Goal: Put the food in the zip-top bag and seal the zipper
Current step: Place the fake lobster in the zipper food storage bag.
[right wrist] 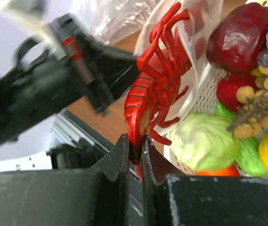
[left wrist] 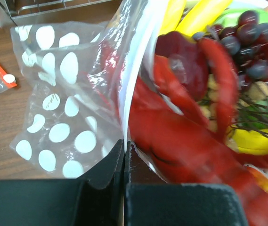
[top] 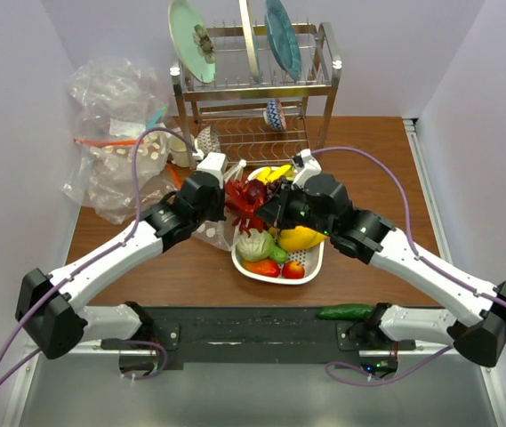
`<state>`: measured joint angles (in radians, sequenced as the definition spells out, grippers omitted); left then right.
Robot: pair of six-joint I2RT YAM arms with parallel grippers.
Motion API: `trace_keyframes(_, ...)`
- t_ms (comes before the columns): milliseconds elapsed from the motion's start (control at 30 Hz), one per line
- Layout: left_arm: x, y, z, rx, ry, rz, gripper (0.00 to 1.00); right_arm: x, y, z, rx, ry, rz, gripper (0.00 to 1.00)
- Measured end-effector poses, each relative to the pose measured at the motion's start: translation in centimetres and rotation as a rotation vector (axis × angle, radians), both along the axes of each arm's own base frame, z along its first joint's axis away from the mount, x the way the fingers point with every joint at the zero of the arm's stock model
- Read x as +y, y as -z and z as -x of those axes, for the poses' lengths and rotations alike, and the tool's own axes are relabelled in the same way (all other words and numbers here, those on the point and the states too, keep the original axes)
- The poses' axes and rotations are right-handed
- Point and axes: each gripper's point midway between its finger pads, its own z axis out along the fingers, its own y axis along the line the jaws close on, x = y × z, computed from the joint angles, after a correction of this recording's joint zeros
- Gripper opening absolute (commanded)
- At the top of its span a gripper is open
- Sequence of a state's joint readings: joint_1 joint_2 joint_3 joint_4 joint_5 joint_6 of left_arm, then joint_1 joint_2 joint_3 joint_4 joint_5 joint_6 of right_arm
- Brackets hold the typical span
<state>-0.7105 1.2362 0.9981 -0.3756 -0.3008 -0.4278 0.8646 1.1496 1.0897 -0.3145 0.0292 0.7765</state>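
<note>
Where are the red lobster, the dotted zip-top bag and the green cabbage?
red lobster (right wrist: 139,101): right wrist view, segmented tail.
zip-top bag (left wrist: 58,133): left wrist view, dotted panel.
cabbage (right wrist: 202,141): right wrist view, leafy top.

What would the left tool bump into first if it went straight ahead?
The left tool pinches the zip-top bag, so its plastic comes first; the red lobster lies just beyond, though depth is unclear.

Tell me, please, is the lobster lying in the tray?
No: the right hand holds the lobster by its tail beside the dotted bag.
</note>
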Motion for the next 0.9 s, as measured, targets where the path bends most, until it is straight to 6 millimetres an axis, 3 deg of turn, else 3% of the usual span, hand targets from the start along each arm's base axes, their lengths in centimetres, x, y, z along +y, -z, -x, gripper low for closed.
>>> trace_keyframes(167, 0.3, 1.3, -1.1, 0.035, -0.022, -0.023, 0.00, -0.8, -1.0, 1.1, -0.025, -0.018, 0.005, 0.00)
trace_keyframes(367, 0.1, 0.7, -1.5, 0.026, -0.023, -0.010, 0.00, -1.0, -1.7, 1.6, -0.037, -0.025, -0.008, 0.00)
trace_keyframes(667, -1.0, -1.6, -0.7, -0.045, 0.034, 0.108, 0.00, 0.1, -0.3, 0.8, 0.069, 0.013, -0.048, 0.00)
trace_keyframes(900, -0.2, -0.8, 0.9, -0.099, 0.033, 0.155, 0.00, 0.4, 1.2, -0.7, 0.202, 0.053, -0.110, 0.00)
